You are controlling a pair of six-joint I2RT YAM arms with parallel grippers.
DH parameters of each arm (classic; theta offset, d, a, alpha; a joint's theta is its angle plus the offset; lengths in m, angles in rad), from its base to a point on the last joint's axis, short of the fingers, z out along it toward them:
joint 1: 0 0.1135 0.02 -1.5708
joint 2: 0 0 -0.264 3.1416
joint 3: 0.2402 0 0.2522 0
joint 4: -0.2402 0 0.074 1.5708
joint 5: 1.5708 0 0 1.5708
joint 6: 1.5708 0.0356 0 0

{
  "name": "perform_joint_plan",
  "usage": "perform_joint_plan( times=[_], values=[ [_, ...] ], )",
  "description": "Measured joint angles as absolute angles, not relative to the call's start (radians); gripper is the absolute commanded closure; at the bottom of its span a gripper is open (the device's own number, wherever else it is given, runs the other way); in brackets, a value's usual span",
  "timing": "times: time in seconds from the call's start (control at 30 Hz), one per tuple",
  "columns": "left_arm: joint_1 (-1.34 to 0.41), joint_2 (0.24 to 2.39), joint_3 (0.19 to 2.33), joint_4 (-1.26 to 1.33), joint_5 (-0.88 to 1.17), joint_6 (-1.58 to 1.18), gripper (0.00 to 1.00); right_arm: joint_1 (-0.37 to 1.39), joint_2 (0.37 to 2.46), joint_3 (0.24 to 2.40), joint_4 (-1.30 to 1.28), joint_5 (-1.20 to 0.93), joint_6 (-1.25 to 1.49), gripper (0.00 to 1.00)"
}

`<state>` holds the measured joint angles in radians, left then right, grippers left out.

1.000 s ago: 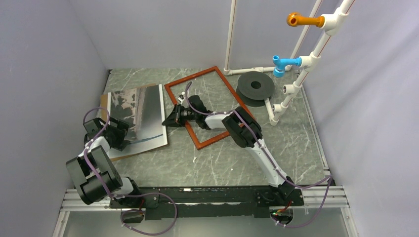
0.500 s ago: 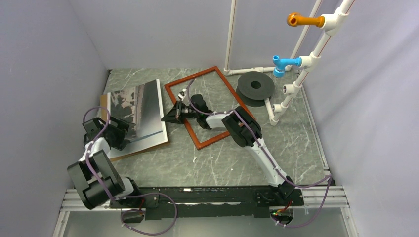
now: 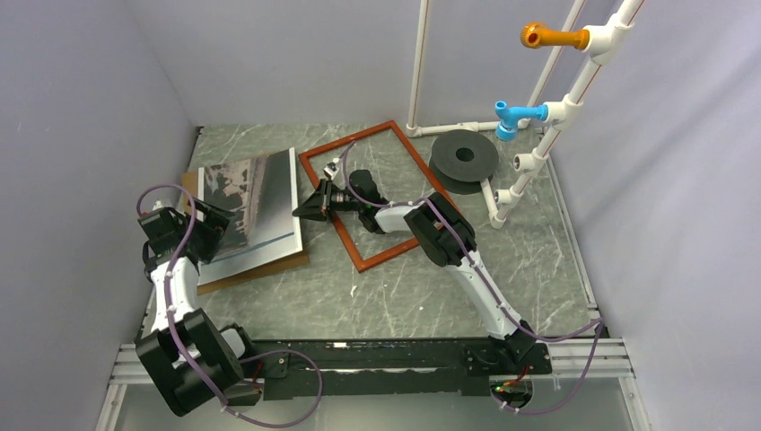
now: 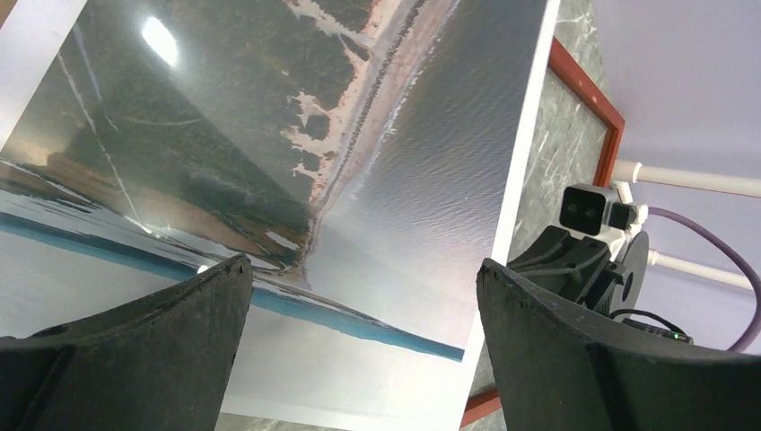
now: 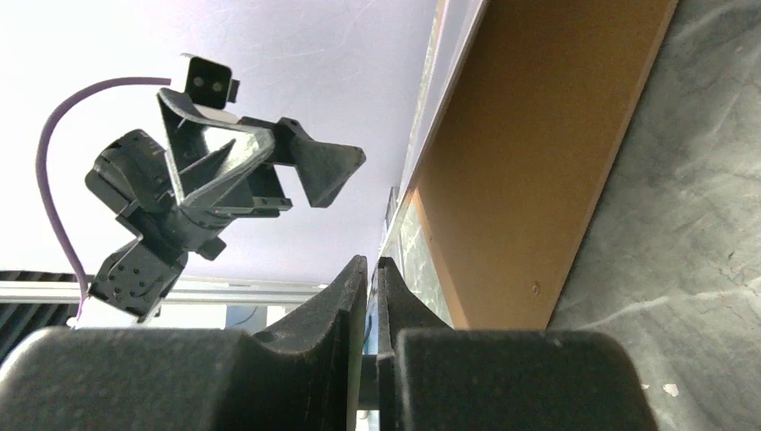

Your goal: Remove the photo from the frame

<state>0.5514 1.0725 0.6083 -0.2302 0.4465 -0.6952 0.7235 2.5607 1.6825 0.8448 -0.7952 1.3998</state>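
Note:
The photo (image 3: 256,202), a glossy grey and whitish sheet with pale edges, is held with its right edge raised off the brown backing panel (image 3: 260,268) at the table's left. To its right lies the reddish-brown frame (image 3: 350,139), with bare table inside its rails. My right gripper (image 3: 300,212) lies low at the photo's right edge. In the right wrist view the photo's thin edge (image 5: 429,99) runs down into the narrow slit between the almost closed fingers of the right gripper (image 5: 372,262). My left gripper (image 3: 215,226) hangs wide open over the photo's left part (image 4: 359,153), holding nothing.
A black disc (image 3: 464,157) lies at the back right beside a white pipe stand with an orange peg (image 3: 552,36) and a blue peg (image 3: 516,117). The left wall stands close to the left arm. The backing panel (image 5: 529,162) rests on the marbled table.
The left arm's open gripper has risen over the photo's left side. The right gripper stayed at the photo's right edge, turning slightly.

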Motion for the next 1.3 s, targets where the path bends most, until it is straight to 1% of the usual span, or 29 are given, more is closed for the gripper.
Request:
perform_joint_plan(
  times=[0.07, 0.17, 0.33, 0.43, 0.73, 1.1, 1.3],
  values=[
    [0.551, 1.087, 0.608, -0.23, 0.447, -0.697, 0.02, 0.723, 2.56, 1.682, 0.85, -0.796, 1.401, 0.88],
    [0.551, 1.111, 0.604, -0.228, 0.447, -0.701, 0.02, 0.723, 2.561, 1.682, 0.869, -0.796, 1.409, 0.95],
    [0.551, 1.117, 0.588, -0.226, 0.448, -0.704, 0.02, 0.721, 2.562, 1.682, 0.904, -0.795, 1.437, 0.93],
    [0.551, 1.114, 0.586, -0.225, 0.447, -0.704, 0.02, 0.719, 2.566, 1.682, 0.939, -0.796, 1.456, 1.0],
    [0.551, 1.057, 0.587, -0.236, 0.444, -0.701, 0.02, 0.717, 2.568, 1.682, 0.948, -0.814, 1.457, 1.0],
    [0.551, 0.996, 0.59, -0.257, 0.431, -0.7, 0.01, 0.712, 2.568, 1.684, 0.799, -0.825, 1.339, 1.0],
    [0.506, 0.96, 0.606, -0.281, 0.428, -0.689, 0.01, 0.709, 2.567, 1.765, 0.649, -0.84, 1.264, 1.0]
  ],
)
